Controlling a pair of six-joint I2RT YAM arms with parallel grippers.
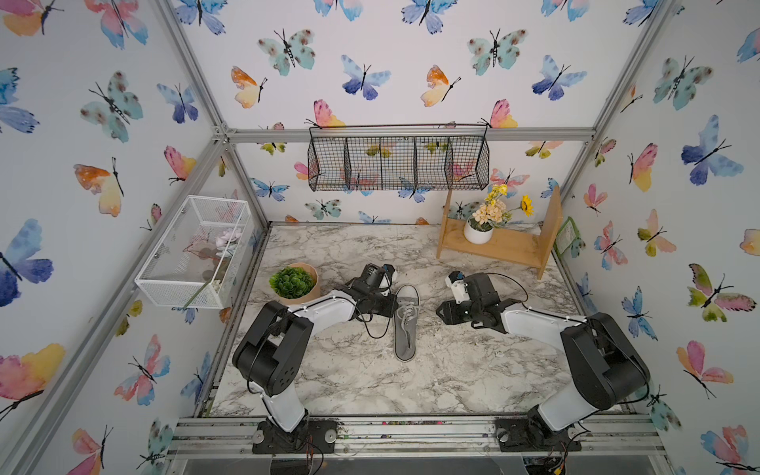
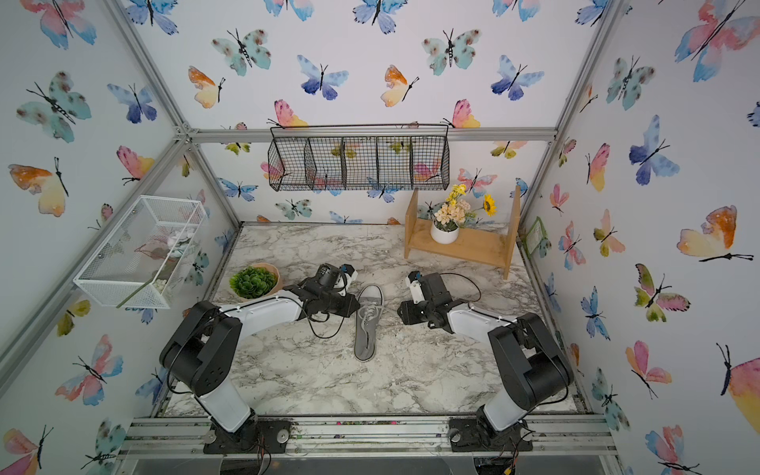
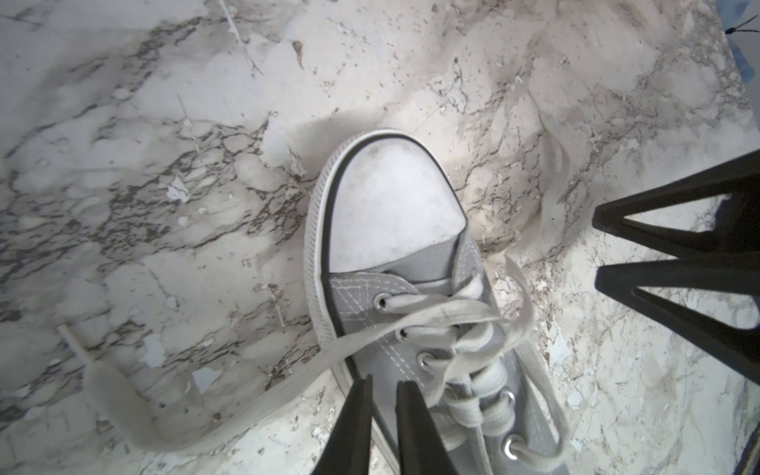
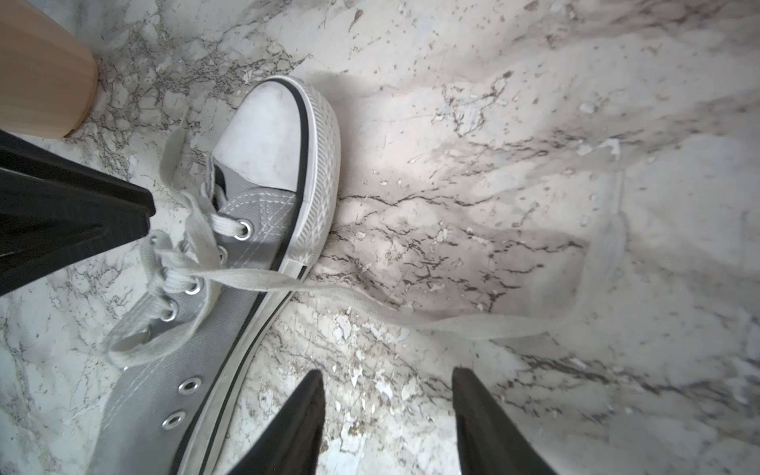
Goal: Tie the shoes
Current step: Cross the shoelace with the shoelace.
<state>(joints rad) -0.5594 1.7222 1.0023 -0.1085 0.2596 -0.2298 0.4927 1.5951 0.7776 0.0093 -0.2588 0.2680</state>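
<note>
Grey canvas sneaker (image 1: 405,325) lying mid-frame on marble worktop (image 1: 452,370). Left gripper (image 3: 385,380) nearly clenched by white laces (image 3: 452,316), grasp unclear; right gripper (image 4: 388,372) hanging released. Round tan pot (image 1: 315,283) holding green leafy plant (image 1: 291,281).

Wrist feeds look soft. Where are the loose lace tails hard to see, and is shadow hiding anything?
Left wrist view: toe cap sharp, left lace tail blurs near the frame corner. Right wrist view: right lace tail faint against marble table; soft shadow beside the toe hides nothing.
</note>
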